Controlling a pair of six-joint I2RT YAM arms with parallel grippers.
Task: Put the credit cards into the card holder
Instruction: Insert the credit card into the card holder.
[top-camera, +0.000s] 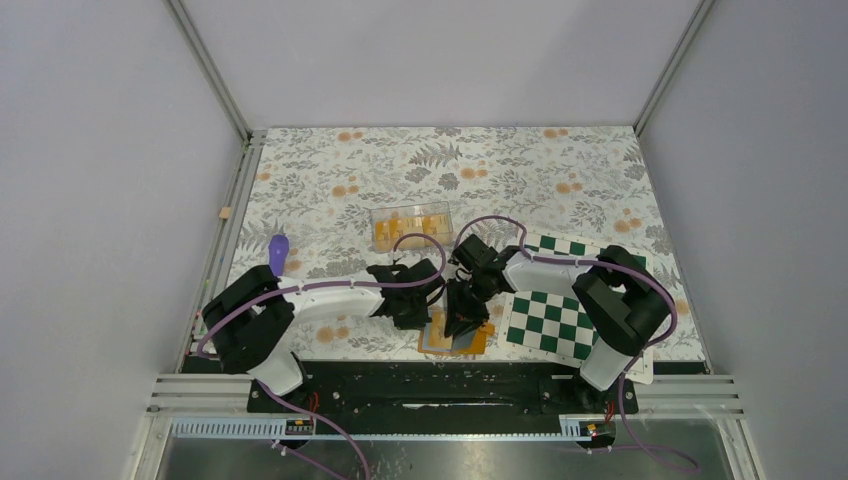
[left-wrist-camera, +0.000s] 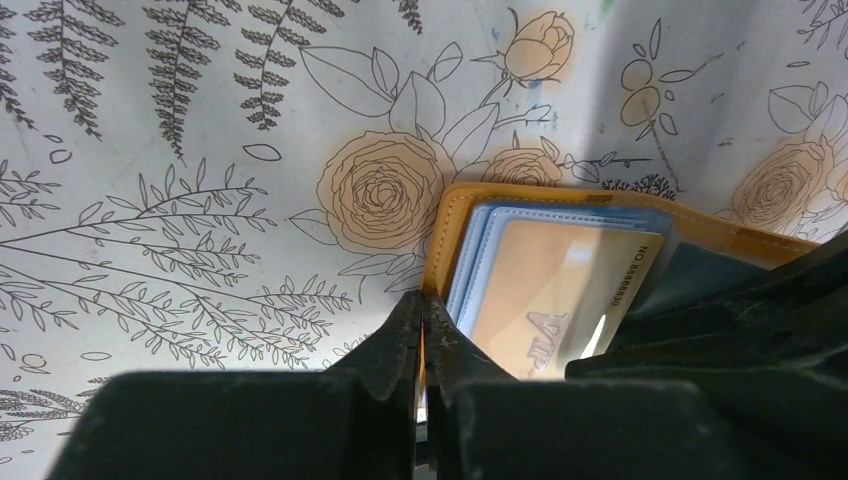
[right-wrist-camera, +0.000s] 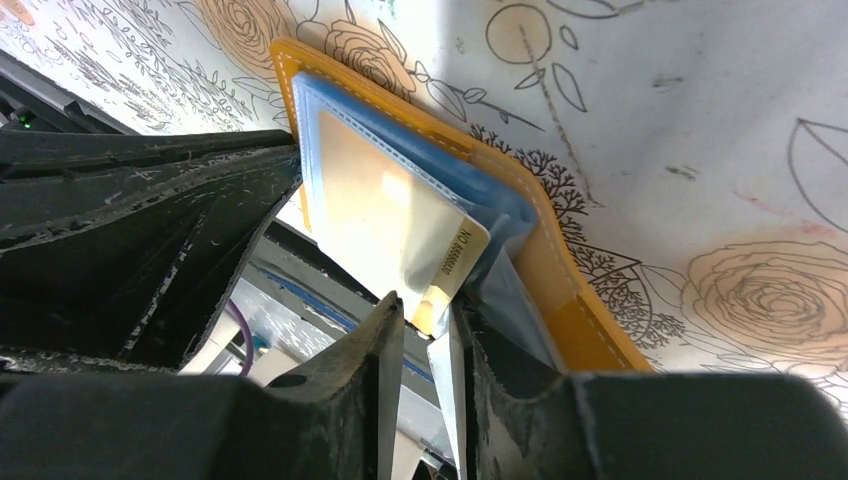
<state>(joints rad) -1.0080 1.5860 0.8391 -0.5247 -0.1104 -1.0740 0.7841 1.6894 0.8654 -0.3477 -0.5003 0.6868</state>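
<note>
Leftmost on the flowered desk (top-camera: 500, 170) lies one small purple object (top-camera: 278, 253), well apart from everything else. Next come the left fingers (left-wrist-camera: 423, 332). They are pressed fully together, with no gap between them, clamped on the orange edge of the card holder (left-wrist-camera: 441, 250) at its left side in the left wrist view.

Above them in the top view stands one clear box (top-camera: 410, 225) with orange cards inside; they are too small to count. There is one card holder. It lies open and flat at the lower middle of the top view, just in front of the arm bases, with its light-blue pockets facing up. One credit card (left-wrist-camera: 560, 285) sits partly in those pockets, its pale face and a printed number showing.

The right fingers (right-wrist-camera: 430, 308) stand a little apart. The free end of that same card lies in the narrow gap between them, close to the right-hand finger, with light showing on the other side. Whether either finger actually presses the card cannot be told.

Farthest right is one green-and-white chequered board (top-camera: 545, 320), flat on the desk just beside the card holder. The right arm crosses over it.
</note>
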